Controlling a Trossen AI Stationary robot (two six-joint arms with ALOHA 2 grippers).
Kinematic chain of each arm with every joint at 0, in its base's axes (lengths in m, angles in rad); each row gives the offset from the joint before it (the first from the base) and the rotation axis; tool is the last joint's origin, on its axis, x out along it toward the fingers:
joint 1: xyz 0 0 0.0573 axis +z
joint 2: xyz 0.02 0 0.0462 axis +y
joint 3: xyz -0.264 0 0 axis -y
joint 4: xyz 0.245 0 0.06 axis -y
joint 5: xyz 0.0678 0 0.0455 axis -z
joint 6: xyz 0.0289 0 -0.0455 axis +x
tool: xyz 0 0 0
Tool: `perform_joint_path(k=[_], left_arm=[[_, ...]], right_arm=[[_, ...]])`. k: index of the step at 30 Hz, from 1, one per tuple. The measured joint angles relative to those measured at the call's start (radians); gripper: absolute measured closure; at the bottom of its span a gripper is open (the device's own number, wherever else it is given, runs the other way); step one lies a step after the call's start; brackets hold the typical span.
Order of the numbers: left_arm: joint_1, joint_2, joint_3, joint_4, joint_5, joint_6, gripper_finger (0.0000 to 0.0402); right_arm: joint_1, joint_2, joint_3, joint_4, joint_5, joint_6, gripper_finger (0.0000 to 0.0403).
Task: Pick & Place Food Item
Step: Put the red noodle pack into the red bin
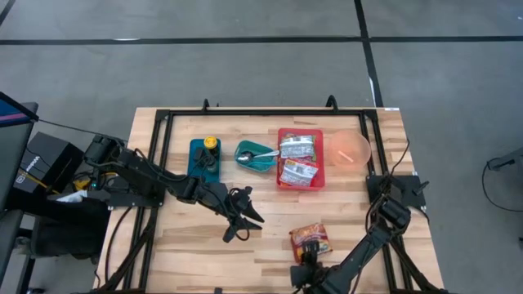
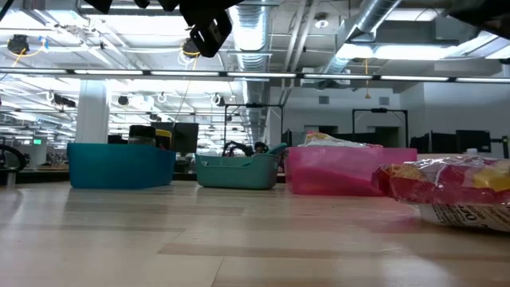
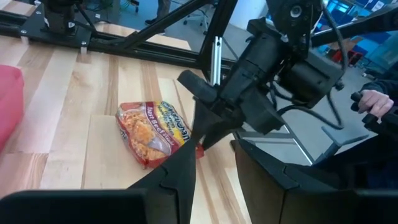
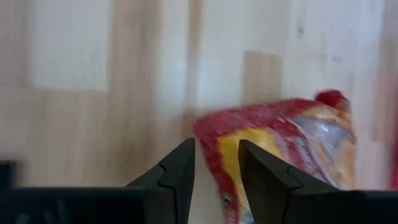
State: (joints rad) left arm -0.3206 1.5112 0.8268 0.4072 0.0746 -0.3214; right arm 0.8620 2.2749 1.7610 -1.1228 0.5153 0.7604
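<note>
A red and yellow food packet lies flat on the wooden table near its front edge. It also shows in the left wrist view, the right wrist view and the low view. My right gripper is low at the packet's near edge. It is open, and its fingers reach the packet's red edge. My left gripper is open and empty above the table's middle, to the left of the packet. My right gripper's fingertips are at the packet's near corner. They come slanting down from the table's near side. I cannot tell whether they touch it. The packet lies flat on the table.
Along the far side stand a teal bin with a yellow-capped bottle, a small teal dish with a spoon, a red bin with several packets, and a pink bowl. A person's hand shows beyond the table.
</note>
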Motion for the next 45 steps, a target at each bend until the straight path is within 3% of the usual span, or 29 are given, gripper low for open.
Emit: perform_joint_path(k=[28,45], left_arm=[[0.000,0.000,0.000,0.001,0.000,0.000,0.0293],[0.000,0.000,0.000,0.001,0.000,-0.001,0.0293]], right_arm=[[-0.034,0.005,-0.015,-0.059,0.054,0.018,0.0287],[-0.043,0.005,-0.016,-0.048,0.060,0.018,0.0375]])
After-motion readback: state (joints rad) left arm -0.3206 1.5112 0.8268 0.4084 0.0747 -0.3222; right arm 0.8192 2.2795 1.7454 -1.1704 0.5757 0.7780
